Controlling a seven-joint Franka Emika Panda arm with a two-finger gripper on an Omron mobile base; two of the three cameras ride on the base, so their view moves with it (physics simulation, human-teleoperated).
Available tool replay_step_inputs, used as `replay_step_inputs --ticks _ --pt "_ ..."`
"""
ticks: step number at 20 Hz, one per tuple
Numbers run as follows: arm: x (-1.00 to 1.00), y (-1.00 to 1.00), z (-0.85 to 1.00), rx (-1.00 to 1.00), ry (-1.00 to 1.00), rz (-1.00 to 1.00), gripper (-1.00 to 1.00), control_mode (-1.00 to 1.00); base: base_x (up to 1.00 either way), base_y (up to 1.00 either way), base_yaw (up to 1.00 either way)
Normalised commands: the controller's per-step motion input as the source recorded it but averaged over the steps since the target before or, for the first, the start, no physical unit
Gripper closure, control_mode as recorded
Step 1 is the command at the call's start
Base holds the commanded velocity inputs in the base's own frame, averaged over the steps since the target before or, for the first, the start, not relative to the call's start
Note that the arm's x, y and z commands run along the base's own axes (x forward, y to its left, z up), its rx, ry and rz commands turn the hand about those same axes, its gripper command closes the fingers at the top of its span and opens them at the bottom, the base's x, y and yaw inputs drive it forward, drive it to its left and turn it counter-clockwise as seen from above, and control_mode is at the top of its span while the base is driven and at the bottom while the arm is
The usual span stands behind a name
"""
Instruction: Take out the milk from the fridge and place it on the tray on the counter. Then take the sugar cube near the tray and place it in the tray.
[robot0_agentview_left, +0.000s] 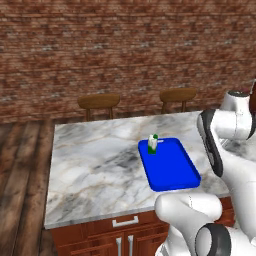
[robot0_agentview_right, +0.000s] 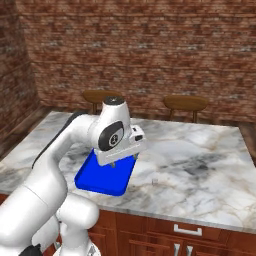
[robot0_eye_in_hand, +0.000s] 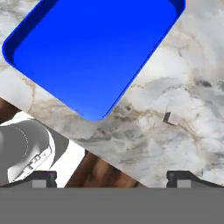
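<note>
The milk carton (robot0_agentview_left: 153, 144), white with a green cap, stands upright in the far left corner of the blue tray (robot0_agentview_left: 169, 165) on the marble counter (robot0_agentview_left: 90, 170). My gripper (robot0_agentview_right: 124, 160) hangs above the tray's (robot0_agentview_right: 102, 179) near right edge, open and holding nothing. In the hand view its fingertips (robot0_eye_in_hand: 183, 176) stand wide apart over the counter's front edge. The sugar cube (robot0_eye_in_hand: 171, 118) lies on the marble just off the tray's (robot0_eye_in_hand: 96, 48) corner. It is a tiny pale speck (robot0_agentview_right: 155, 181) to the tray's right. My arm hides the milk in the right base view. The fridge is out of view.
Two wooden chairs (robot0_agentview_left: 99, 102) (robot0_agentview_left: 177, 95) stand behind the counter, in front of a brick wall (robot0_agentview_left: 125, 50). Red-brown cabinet fronts with silver handles (robot0_agentview_right: 188, 230) run under the counter's front edge. Bare marble (robot0_agentview_right: 200, 160) spreads to the right of the tray.
</note>
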Motion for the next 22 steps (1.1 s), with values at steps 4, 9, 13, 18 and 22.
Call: replay_step_inputs --ticks 4,9,13,18,22 --pt "-0.36 -0.42 -0.05 -0.15 0.24 -0.51 -1.00 -1.00 0.00 0.00 0.00" --pt "-0.45 -0.40 -0.14 -0.01 -0.02 -0.45 -1.00 -1.00 0.00 0.00 0.00" --pt "-0.08 -0.28 -0.03 0.16 -0.09 -0.16 -1.00 -1.00 0.00 0.00 0.00" --pt "0.03 -0.09 -0.03 0.03 -0.08 -0.01 -1.00 -1.00 0.00 0.00 0.00" --pt "0.14 0.00 -0.28 -0.02 -0.04 0.00 -1.00 -1.00 0.00 0.00 0.00"
